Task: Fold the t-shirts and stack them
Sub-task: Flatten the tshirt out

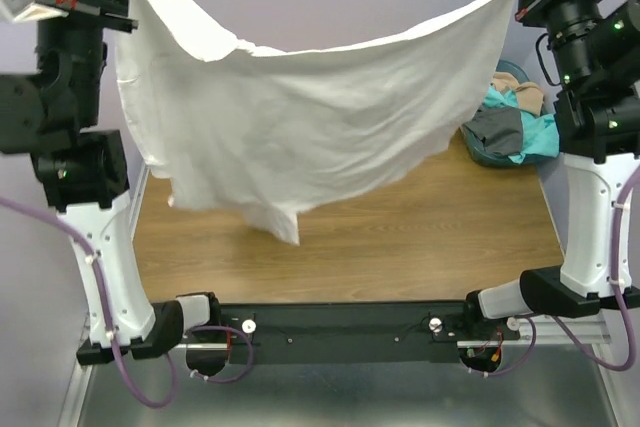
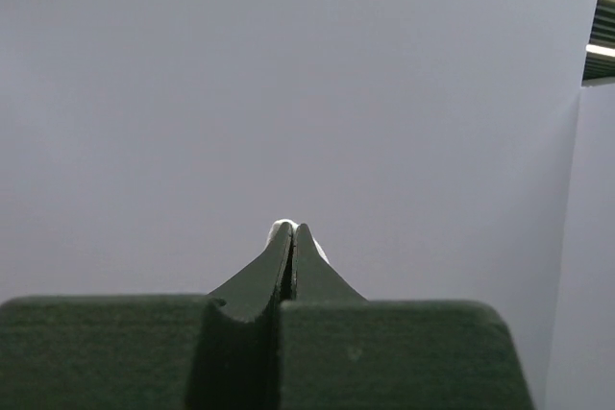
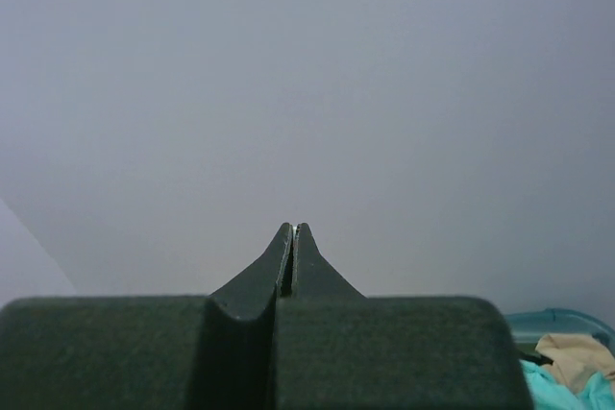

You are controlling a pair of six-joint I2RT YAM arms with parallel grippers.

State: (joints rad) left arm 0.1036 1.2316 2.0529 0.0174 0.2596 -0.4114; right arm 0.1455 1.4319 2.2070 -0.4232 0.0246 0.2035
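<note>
White t-shirt hangs across the upper frame, above the table. Left gripper and right gripper, fully closed, pinch its top corners thinly; either corner could slip free.

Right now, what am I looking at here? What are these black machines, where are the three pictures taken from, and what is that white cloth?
Two robot arms stand at the near edge of a wooden table. The big picture looks down from above and behind them; the other two come from cameras on each wrist. The left gripper and right gripper are shut on a white t-shirt, stretching it in the air. A teal basket at the right holds other shirts.
</note>
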